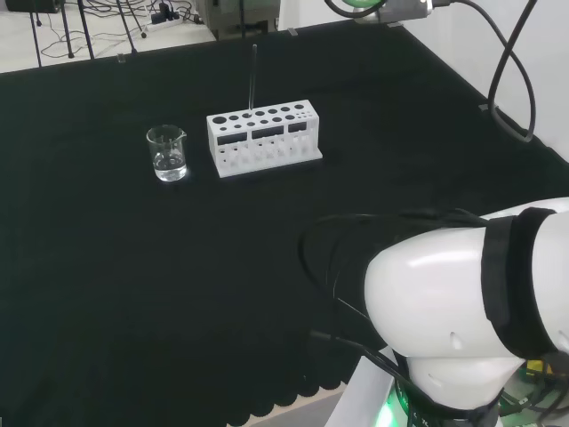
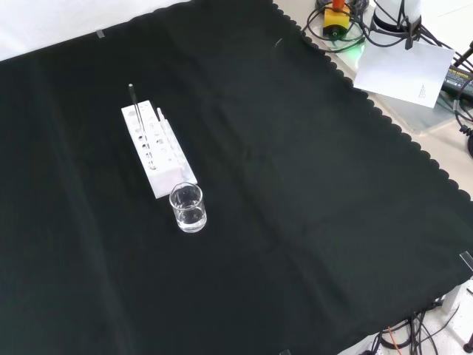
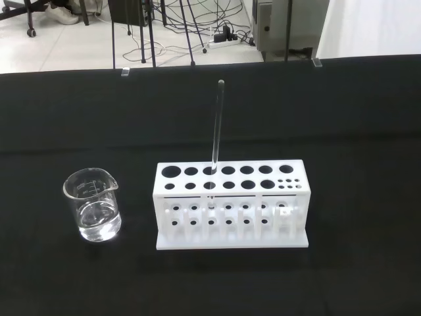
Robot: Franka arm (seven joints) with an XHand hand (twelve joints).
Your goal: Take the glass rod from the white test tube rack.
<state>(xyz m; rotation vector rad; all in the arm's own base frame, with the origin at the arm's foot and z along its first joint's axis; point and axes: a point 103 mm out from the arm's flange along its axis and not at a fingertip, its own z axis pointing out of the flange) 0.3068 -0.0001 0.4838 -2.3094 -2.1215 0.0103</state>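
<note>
One glass rod [image 3: 216,128] stands upright in a back-row hole of the white test tube rack [image 3: 230,204], sticking well above its top. Rack sits on the black cloth [image 1: 178,294], left of centre in the front view. Clear beaker [image 3: 93,205] with a little clear liquid stands just beside the rack's end, not touching, left of it in the head view. Arm's white link [image 1: 462,302] sits bottom right in the head view. Hand state: cannot tell.
</note>
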